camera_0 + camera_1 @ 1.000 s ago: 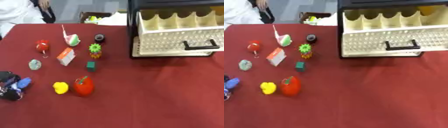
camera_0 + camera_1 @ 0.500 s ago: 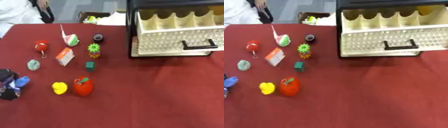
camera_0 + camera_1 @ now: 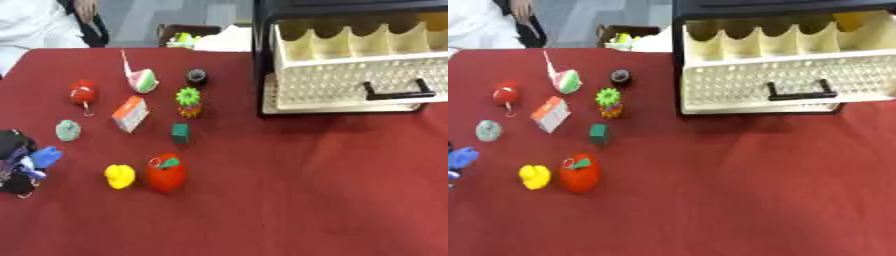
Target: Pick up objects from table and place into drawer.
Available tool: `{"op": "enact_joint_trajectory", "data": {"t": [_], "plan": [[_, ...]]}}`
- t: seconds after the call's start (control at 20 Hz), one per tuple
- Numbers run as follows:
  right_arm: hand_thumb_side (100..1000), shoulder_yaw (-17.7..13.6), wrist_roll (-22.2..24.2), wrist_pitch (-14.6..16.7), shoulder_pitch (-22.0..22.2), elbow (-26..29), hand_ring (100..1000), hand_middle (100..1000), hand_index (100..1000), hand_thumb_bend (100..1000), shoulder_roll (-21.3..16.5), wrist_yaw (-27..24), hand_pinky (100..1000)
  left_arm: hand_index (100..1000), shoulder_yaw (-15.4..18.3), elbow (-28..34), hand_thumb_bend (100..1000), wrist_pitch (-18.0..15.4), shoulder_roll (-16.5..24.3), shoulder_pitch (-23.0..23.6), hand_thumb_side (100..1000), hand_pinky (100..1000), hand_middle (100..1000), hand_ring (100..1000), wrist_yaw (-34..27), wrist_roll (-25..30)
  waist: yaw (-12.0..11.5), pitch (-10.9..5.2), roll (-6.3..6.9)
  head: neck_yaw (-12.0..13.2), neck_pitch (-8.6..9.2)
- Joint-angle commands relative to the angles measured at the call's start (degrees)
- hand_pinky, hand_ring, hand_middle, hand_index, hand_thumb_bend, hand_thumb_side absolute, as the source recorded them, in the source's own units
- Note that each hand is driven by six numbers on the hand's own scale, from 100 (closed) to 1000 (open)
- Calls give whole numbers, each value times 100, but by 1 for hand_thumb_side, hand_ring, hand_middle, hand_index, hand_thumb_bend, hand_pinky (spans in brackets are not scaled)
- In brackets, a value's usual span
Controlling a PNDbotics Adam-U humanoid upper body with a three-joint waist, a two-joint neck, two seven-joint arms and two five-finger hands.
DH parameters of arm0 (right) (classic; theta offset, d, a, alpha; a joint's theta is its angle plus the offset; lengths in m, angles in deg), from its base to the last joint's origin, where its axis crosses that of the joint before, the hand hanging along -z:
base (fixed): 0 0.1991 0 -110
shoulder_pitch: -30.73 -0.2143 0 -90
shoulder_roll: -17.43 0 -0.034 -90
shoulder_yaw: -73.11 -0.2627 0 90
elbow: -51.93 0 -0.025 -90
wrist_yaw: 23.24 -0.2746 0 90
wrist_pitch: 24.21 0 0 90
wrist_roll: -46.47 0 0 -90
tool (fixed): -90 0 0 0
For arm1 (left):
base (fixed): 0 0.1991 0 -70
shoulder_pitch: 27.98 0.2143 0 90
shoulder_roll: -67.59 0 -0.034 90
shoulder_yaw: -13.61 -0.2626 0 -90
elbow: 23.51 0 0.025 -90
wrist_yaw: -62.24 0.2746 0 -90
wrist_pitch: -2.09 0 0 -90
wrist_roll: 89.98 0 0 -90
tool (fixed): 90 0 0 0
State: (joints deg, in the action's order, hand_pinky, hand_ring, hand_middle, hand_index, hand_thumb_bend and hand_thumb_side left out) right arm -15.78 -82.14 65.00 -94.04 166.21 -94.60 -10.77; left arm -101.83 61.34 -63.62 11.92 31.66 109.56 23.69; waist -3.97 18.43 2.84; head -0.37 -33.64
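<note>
Nothing on the red counter [image 3: 289, 190] has shifted — the black left hand [image 3: 16, 162], fingers curled round a small blue object [image 3: 44, 156], slowly rises and turns at the left edge. Yellow duck toy [image 3: 119, 176] and red apple toy [image 3: 165, 172] lie just right of it, the open cream drawer [image 3: 350, 75] far right.

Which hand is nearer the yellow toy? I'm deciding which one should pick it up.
Left. The left hand is at the table's left edge, just left of the yellow toy. The right hand shows in neither view.
</note>
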Motion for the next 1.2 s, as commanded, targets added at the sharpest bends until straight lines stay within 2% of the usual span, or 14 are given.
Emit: {"op": "enact_joint_trajectory", "data": {"t": [0.05,0.3,0.85,1.2], "plan": [[505,-32,-6,-16,-65,30,606,591,737,100,-114,-18,533,581,174,203,100,27,195,-70,294,100,354,318,-127,-106,-17,-129,-2,-45,7],[505,-34,-9,-16,-67,30,606,591,737,100,-112,-18,533,551,292,605,100,101,194,-152,274,100,300,267,-282,-187,-15,-155,2,-77,11],[502,-33,-18,-26,-83,30,607,591,737,100,-127,-28,533,524,534,1448,100,159,128,-455,275,100,257,227,-500,-24,-10,-232,37,-168,4],[500,-14,5,-45,-109,30,607,590,737,100,-142,-32,533,519,534,1712,100,5,-94,-1069,274,100,248,217,-496,293,15,-289,84,-259,-11]]}}
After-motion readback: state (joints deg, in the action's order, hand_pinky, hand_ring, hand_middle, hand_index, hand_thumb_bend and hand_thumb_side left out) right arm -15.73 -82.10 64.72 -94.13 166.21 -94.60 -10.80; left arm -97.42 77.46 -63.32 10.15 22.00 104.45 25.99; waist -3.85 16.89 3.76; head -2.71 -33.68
